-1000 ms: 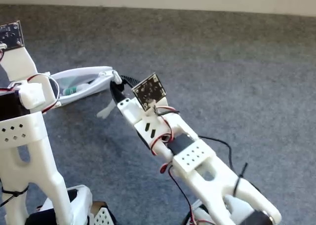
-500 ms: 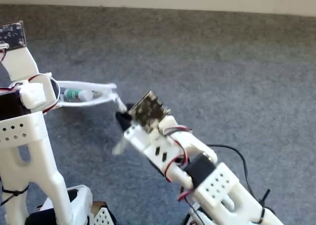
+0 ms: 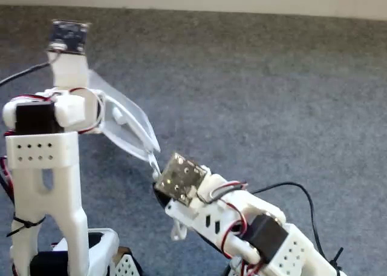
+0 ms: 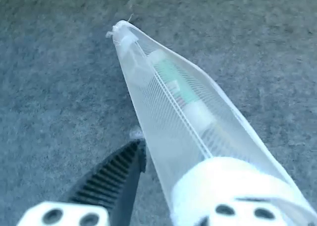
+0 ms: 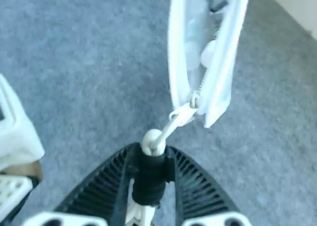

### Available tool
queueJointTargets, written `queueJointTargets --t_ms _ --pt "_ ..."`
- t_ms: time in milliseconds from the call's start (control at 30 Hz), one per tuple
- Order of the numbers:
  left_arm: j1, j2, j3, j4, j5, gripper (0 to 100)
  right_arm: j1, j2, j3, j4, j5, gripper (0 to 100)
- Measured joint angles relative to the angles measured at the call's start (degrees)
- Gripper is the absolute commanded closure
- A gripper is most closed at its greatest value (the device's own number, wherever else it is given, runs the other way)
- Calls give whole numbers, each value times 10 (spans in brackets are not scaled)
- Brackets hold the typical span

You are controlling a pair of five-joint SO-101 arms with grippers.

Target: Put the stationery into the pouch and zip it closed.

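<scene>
Held aloft at ten o'clock in the high view: clear mesh pouch [image 3: 124, 121], green-and-white stationery [image 4: 181, 89] inside. Pinched at one end by left gripper [image 4: 168, 161]. At its five o'clock corner, zipper pull [image 5: 181, 117] clamped in right gripper [image 5: 150, 154], above grey carpet [image 3: 272, 94].

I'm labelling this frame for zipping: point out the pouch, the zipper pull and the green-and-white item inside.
pouch [image 4: 163, 133], left wrist view, on its mesh side.
zipper pull [image 5: 179, 118], right wrist view, on the white tab.
green-and-white item [image 4: 173, 80], left wrist view, on its green band.
</scene>
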Motion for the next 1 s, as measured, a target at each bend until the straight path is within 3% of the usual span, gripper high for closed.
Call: queueJointTargets --t_ms 300,467,667,1000 --pt "143 0 -56 25 -81 816 -3 -179 127 33 1 994" --pt "231 0 -77 27 -107 755 -1 -293 202 40 1 994" --pt "324 0 -77 31 -111 752 52 -302 209 61 1 994" --pt "388 0 -77 31 -111 755 63 -302 209 62 3 994"
